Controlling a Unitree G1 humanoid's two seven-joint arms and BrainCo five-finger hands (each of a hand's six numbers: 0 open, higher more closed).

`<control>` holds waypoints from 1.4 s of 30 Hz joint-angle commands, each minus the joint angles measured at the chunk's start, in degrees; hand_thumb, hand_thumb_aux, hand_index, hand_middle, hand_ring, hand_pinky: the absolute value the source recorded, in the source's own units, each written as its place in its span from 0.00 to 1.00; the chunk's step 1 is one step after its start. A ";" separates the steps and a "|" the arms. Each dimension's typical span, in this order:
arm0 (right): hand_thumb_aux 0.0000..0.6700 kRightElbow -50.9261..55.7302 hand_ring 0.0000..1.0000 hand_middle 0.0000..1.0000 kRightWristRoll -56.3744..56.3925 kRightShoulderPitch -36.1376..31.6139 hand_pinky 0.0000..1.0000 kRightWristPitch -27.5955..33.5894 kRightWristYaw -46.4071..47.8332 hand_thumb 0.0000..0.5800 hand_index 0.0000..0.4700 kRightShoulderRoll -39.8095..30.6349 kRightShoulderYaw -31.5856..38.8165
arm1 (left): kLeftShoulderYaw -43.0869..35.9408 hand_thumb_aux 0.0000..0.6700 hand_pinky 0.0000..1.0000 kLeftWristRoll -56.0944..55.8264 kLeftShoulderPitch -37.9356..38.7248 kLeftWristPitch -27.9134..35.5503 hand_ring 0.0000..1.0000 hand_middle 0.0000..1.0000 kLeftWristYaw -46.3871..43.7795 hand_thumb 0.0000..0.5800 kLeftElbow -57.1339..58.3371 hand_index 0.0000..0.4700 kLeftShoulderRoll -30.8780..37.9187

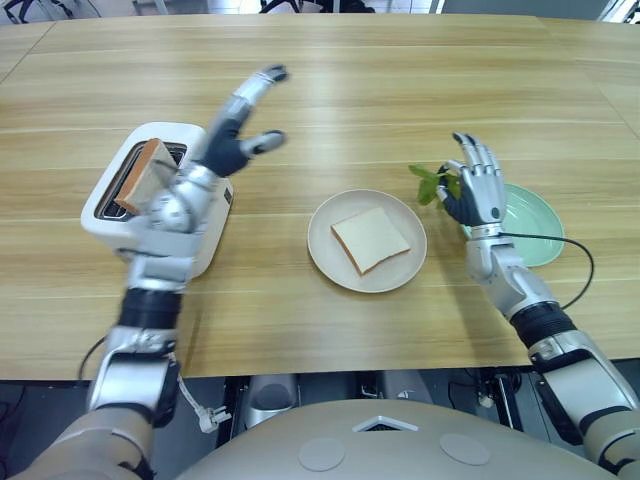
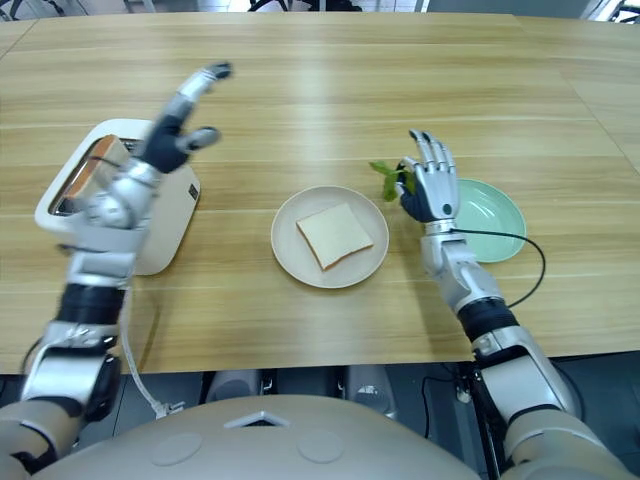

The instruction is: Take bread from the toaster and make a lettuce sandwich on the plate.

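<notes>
Fingers of right hand on lettuce leaf

white toaster at table's left, brown-crusted slice sticking up tilted from its slot, round beige plate at centre, white bread slice flat on it, green lettuce leaf held in right hand just right of plate
</notes>
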 commanded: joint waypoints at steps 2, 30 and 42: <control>1.00 -0.43 0.00 0.00 -2.82 -0.67 0.00 -0.45 1.92 1.00 0.98 3.44 2.99 | 11.55 0.00 0.00 -12.85 4.11 4.75 0.00 0.00 -4.99 0.00 -8.57 0.00 5.38; 1.00 -4.27 0.00 0.00 -7.39 7.55 0.00 -0.85 8.23 1.00 0.98 9.86 11.15 | 16.05 0.00 0.00 9.55 20.13 -5.74 0.00 0.00 -0.87 0.00 15.48 0.00 19.44; 1.00 -4.72 0.00 0.00 -6.34 9.40 0.00 -0.80 7.12 1.00 0.98 8.39 8.59 | 12.05 0.00 0.00 8.63 19.77 -5.32 0.00 0.00 -2.43 0.00 13.65 0.00 18.45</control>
